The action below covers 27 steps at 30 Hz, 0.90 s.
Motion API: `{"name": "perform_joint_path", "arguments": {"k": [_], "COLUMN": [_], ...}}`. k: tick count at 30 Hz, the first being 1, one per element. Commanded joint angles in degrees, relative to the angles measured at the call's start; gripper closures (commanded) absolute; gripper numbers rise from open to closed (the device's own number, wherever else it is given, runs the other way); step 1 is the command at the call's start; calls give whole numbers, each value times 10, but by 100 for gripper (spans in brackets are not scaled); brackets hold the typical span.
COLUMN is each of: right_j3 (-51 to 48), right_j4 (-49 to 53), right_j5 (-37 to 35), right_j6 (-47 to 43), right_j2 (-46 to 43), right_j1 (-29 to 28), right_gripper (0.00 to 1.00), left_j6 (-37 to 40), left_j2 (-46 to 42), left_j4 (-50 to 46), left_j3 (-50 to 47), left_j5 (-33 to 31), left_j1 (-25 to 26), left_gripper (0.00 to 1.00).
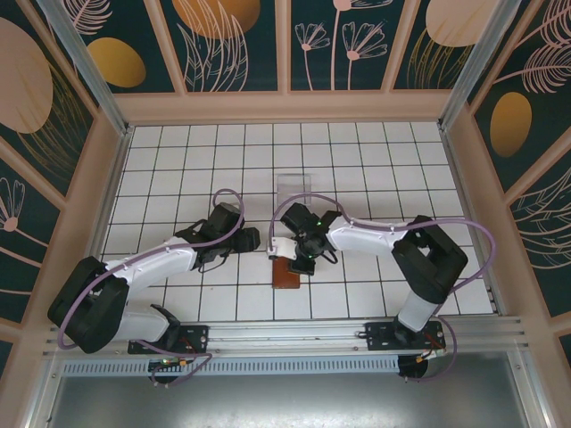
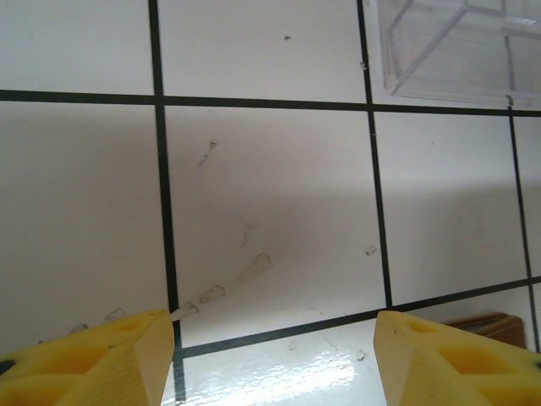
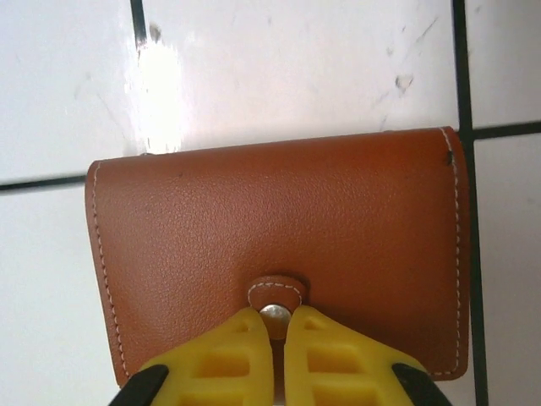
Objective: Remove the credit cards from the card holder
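A: Item: card holder (image 3: pixel 279 220), shut, flat on tile, near the clear tray (image 2: pixel 456 42). Right gripper (image 3: pixel 272 326)?
B: Closed on the closing tab (image 3: pixel 277 292); best to peel upward gently. Left gripper (image 2: pixel 272 331) open, empty; should pin the leather.
A: Surface: white gridded table (image 1: pixel 375 152), scuffed. Floral wall panels (image 1: pixel 232 36).

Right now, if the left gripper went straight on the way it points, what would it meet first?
Probably the bare table, straight ahead of the left gripper; the clear tray lies off to the right. Depth is unclear.
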<state>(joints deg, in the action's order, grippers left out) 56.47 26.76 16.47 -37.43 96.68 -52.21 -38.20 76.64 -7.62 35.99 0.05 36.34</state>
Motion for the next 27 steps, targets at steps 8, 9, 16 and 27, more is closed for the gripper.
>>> {"name": "perform_joint_path", "arguments": {"k": [8,9,16,27], "right_j3": [-57,-64,-75,-28], "right_j4": [-214,-230,-240,-147], "right_j5": [29,27,-32,-170], "right_j6": [98,107,203,652], "right_j2": [-49,-52,-78,-89], "right_j1": [-6,-5,-7,-14], "right_gripper": [97,92,66,52], "left_j6": [-17,-18,-17,8], "left_j2": [-4,-4,-8,-19], "left_j4": [10,8,-8,-6], "left_j3": [-4,-3,2,0], "left_j5": [40,39,31,67], "left_j1": [1,0,0,-71], "left_gripper": [36,36,36,36]}}
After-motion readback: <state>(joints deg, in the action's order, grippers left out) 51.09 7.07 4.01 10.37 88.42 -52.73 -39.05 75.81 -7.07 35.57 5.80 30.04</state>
